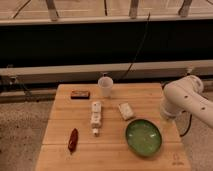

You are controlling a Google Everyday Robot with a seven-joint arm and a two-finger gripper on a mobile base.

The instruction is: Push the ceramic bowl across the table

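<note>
The ceramic bowl (143, 137), wide, glossy green with a paler centre, sits on the front right of the light wooden plank table (110, 155). My white arm (182, 100) reaches in from the right edge. Its rounded joint hangs over the table's right side, just above and to the right of the bowl. The gripper itself shows only faintly, at the arm's lower end.
A white cup (105, 86) stands at the back centre, a small dark brown bar (79, 94) to its left. A long white packet (96, 116), a small white packet (126, 111) and a red chilli (73, 140) lie on the table. A dark wall with cables runs behind.
</note>
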